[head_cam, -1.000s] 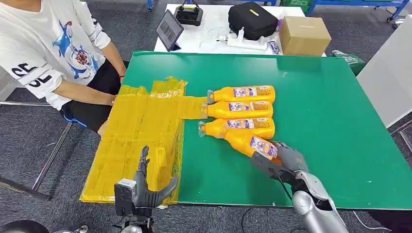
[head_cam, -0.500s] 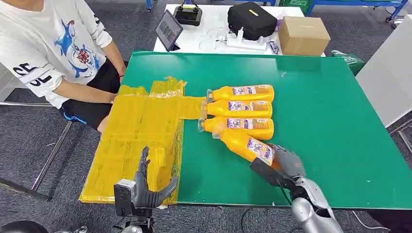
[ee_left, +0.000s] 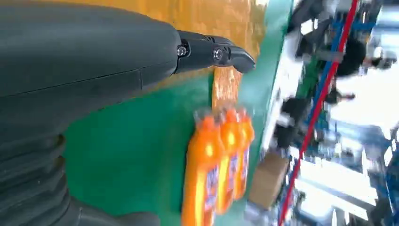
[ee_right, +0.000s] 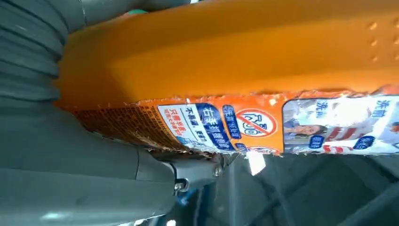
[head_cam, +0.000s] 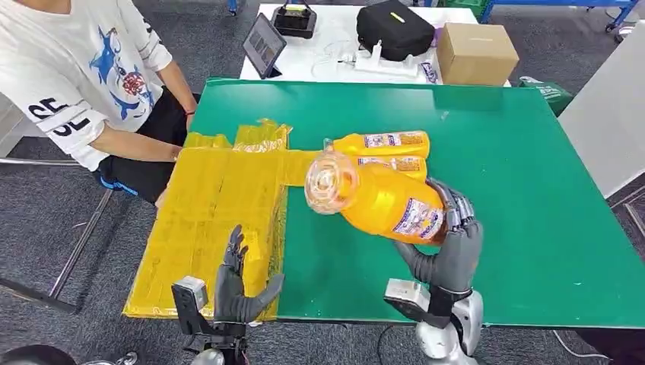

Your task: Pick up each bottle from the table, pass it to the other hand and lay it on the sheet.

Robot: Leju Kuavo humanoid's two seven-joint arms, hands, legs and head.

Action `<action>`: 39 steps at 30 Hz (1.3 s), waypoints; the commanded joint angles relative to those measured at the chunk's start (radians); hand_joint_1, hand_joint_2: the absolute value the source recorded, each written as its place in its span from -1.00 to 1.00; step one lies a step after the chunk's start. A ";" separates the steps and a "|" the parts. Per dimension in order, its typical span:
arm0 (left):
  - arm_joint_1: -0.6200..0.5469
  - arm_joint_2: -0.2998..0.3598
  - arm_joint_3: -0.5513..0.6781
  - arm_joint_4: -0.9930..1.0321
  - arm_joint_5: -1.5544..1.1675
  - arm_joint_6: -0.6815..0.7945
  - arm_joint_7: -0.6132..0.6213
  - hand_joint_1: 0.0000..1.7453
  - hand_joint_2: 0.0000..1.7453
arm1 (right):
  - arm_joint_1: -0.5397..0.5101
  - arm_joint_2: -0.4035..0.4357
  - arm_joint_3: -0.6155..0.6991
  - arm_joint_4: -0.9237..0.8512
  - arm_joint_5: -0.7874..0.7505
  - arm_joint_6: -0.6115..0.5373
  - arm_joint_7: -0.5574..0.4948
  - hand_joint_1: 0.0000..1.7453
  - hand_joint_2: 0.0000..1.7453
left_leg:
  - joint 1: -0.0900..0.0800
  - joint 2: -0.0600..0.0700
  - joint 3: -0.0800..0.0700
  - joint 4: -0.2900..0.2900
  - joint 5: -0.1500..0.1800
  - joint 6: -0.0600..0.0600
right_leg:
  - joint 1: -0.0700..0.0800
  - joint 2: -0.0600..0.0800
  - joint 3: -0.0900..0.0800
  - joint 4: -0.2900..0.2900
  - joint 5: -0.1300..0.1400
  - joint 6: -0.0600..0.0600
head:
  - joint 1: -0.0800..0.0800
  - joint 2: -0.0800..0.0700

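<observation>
The right hand (head_cam: 450,247) grips an orange bottle (head_cam: 380,199) by its base end, fingers (head_cam: 455,207) wrapped over the labelled body and the thumb closed underneath. The bottle is lifted clear of the green table (head_cam: 525,198), tilted with its cap end raised, its clear cap (head_cam: 330,181) pointing left and toward the camera. In the right wrist view the same bottle (ee_right: 226,61) sits tight against the hand's grey palm (ee_right: 70,174), label (ee_right: 263,125) facing out.

The left hand (head_cam: 237,285) holds nothing: fingers apart and raised, thumb spread to the right. It sits at the near edge of the table, over the near right corner of the yellow sheet (head_cam: 213,220).

Two further orange bottles are visible in the head view, lying side by side beyond the lifted one, caps pointing left toward the sheet: the far bottle (head_cam: 384,142) and, just nearer, a second bottle (head_cam: 399,163) partly hidden. (The left wrist view, blurred, shows three orange bottles (ee_left: 219,169) lying together on the table.)

The sheet covers the left part of the table. A person in a white shirt (head_cam: 68,68) sits at the far left, forearm resting by the sheet's far edge.
</observation>
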 commanded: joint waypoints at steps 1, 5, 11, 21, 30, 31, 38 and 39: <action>-0.031 0.043 -0.064 -0.076 0.068 -0.051 0.012 -1.00 1.00 | 0.034 0.039 -0.024 0.092 -0.137 -0.004 -0.039 1.00 1.00 | 0.002 -0.002 0.002 -0.001 0.000 -0.001 | 0.002 -0.003 0.003 -0.002 0.000 -0.002 | 0.001 0.000; -0.031 0.043 -0.064 -0.076 0.068 -0.051 0.012 -1.00 1.00 | 0.034 0.039 -0.024 0.092 -0.137 -0.004 -0.039 1.00 1.00 | 0.001 0.001 0.002 -0.001 -0.001 -0.001 | 0.001 0.000 0.002 -0.001 0.000 -0.002 | 0.000 0.000; -0.018 0.066 -0.091 -0.187 0.089 -0.117 0.015 -1.00 1.00 | 0.004 0.038 0.104 0.391 -0.271 0.151 -0.039 1.00 1.00 | 0.003 0.004 0.004 -0.002 -0.001 -0.002 | 0.003 0.002 0.005 -0.003 0.001 -0.003 | 0.001 0.000; -0.013 0.062 -0.154 -0.126 0.103 -0.167 0.054 -1.00 1.00 | -0.071 0.049 0.271 0.611 -0.210 0.145 -0.014 1.00 1.00 | 0.002 0.003 0.003 -0.001 -0.001 -0.002 | 0.002 0.002 0.004 -0.002 0.000 -0.002 | 0.001 0.000; -0.031 0.063 -0.179 -0.088 0.116 -0.193 0.071 -1.00 1.00 | -0.118 0.073 0.342 0.684 -0.099 0.092 0.011 1.00 1.00 | 0.001 0.001 0.001 -0.001 0.000 -0.001 | 0.001 0.001 0.002 -0.001 0.000 -0.002 | 0.001 0.000; -0.033 0.064 -0.181 -0.087 0.120 -0.201 0.076 -1.00 1.00 | -0.126 0.075 0.352 0.698 -0.090 0.094 0.020 1.00 1.00 | 0.002 0.002 0.003 -0.001 -0.001 -0.002 | 0.002 0.001 0.003 -0.002 0.000 -0.003 | 0.000 0.000; -0.035 0.065 -0.184 -0.081 0.128 -0.217 0.083 -1.00 1.00 | -0.144 0.083 0.375 0.753 -0.072 0.086 0.037 1.00 1.00 | 0.002 0.001 0.002 -0.001 -0.001 -0.001 | 0.002 0.000 0.003 -0.002 0.000 -0.002 | 0.001 0.000; -0.035 0.065 -0.184 -0.081 0.128 -0.217 0.083 -1.00 1.00 | -0.144 0.083 0.375 0.753 -0.072 0.086 0.037 1.00 1.00 | 0.002 0.001 0.001 -0.001 0.000 -0.001 | 0.001 0.000 0.002 -0.001 0.000 -0.002 | 0.000 0.000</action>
